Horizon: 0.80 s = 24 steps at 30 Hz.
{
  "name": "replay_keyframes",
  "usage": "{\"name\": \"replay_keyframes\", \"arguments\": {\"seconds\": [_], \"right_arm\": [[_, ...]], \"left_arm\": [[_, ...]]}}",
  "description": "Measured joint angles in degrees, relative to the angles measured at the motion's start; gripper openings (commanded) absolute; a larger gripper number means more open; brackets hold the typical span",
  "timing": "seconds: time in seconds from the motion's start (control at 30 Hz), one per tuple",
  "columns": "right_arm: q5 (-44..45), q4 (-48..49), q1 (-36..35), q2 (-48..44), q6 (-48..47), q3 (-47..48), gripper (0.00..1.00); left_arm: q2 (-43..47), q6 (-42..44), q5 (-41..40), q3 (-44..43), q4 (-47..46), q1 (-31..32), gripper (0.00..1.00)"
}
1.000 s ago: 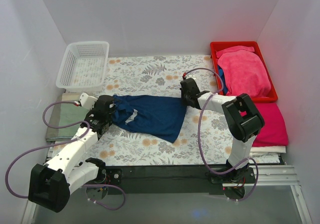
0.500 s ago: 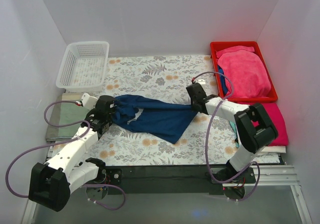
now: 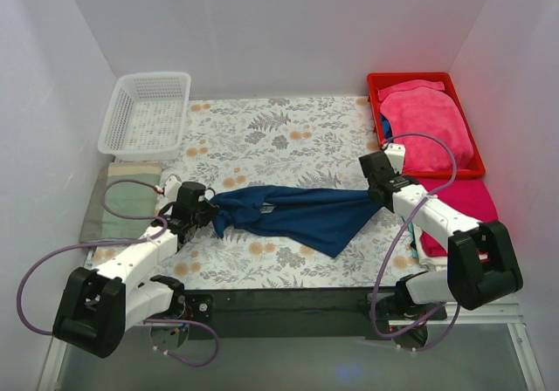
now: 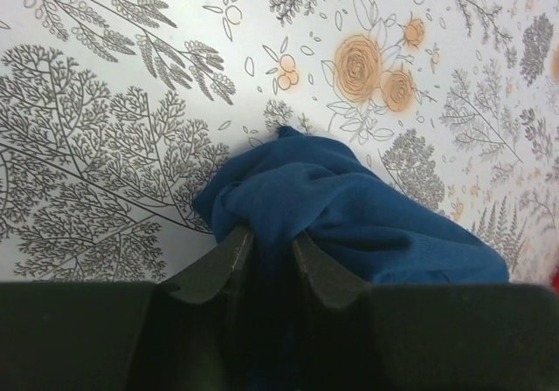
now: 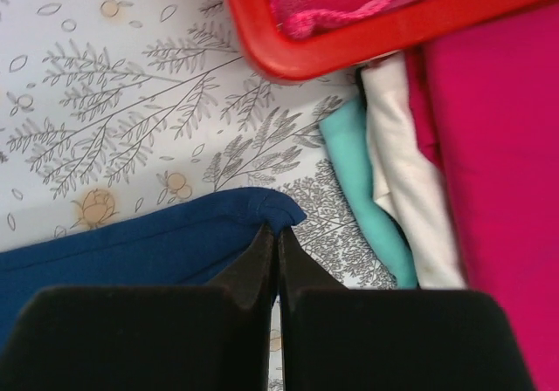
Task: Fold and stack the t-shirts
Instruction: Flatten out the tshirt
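Note:
The navy blue t-shirt hangs stretched between my two grippers over the floral table cloth, a loose part sagging toward the front. Its chest print is mostly hidden. My left gripper is shut on the shirt's bunched left end. My right gripper is shut on the shirt's right hem. A folded magenta-pink t-shirt lies at the right edge on a pile. It also shows in the right wrist view.
A red bin with pink cloth stands at the back right. A white basket stands at the back left. A green folded cloth lies at the left edge. Teal and white folded cloths lie under the magenta one.
Both grippers moved toward the front and right with the shirt. The shirt is now pulled out longer and straighter, and less of its print shows.

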<state>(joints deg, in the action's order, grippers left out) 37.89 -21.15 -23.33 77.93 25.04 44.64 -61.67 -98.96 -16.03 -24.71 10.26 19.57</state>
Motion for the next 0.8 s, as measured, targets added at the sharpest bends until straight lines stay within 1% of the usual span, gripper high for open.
{"name": "replay_keyframes", "arguments": {"seconds": [0.03,0.07,0.13,0.2,0.3,0.4,0.53,0.63,0.8], "right_arm": [[0.17,-0.07,0.72,-0.44,0.26,0.0,0.01],[0.48,-0.11,1.22,-0.74,0.37,0.0,0.01],[1.14,-0.35,1.7,-0.85,0.59,0.0,0.01],[1.57,-1.05,2.01,-0.68,0.87,0.02,0.01],[2.08,-1.92,2.14,0.39,1.64,0.35,0.01],[2.05,-2.6,2.34,2.38,2.19,1.44,0.01],[2.01,-2.84,2.36,4.15,2.71,2.69,0.01],[1.9,-2.91,2.6,5.7,2.97,4.17,0.01],[0.04,-3.26,5.29,9.42,3.1,8.26,0.01]], "left_arm": [[0.13,0.85,0.74,0.02,-0.37,0.07,0.32],[0.63,1.77,1.38,0.09,-0.46,0.11,0.39],[3.02,2.97,1.99,0.83,-0.68,0.11,0.47],[6.8,4.07,2.25,1.57,-0.46,0.11,0.49],[12.85,5.6,2.64,1.75,-0.17,0.11,0.51],[16.87,6.12,3.56,1.75,0.61,0.11,0.51],[18.95,5.79,5.4,2.1,3.26,0.11,0.49],[20.63,4.98,7.06,4.17,4.94,0.11,0.46],[23.47,3.5,10.01,8.22,8.68,0.11,0.45]]}}
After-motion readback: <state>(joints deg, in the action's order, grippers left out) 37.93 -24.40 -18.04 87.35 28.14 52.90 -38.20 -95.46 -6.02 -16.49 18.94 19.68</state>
